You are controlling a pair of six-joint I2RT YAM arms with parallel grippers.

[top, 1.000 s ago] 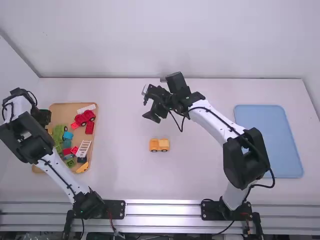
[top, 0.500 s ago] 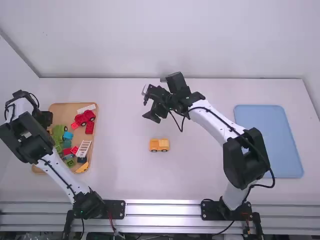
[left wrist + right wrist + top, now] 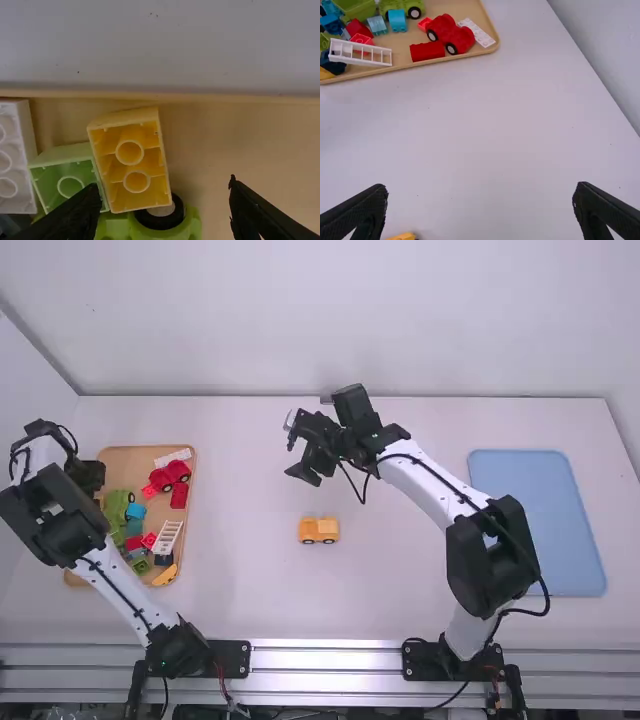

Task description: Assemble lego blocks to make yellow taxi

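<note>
At the tray's left edge, my left gripper is low over the blocks. Its fingers stand open in the left wrist view, the gripper reaching over a yellow block that lies hollow side up, untouched, beside a green block and against a wheeled green piece. My right gripper hangs over the middle of the table; in the right wrist view this gripper is open and holds nothing. A yellow wheeled piece stands on the table in front of it, closer to the bases.
The wooden tray also holds red wheeled pieces, a white ladder, a white plate and several other blocks. A blue tray lies at the right. The back wall bounds the table.
My left gripper shifted slightly to the right between the two earlier moments and has kept about the same place since. The right arm and the yellow wheeled piece have not moved.
</note>
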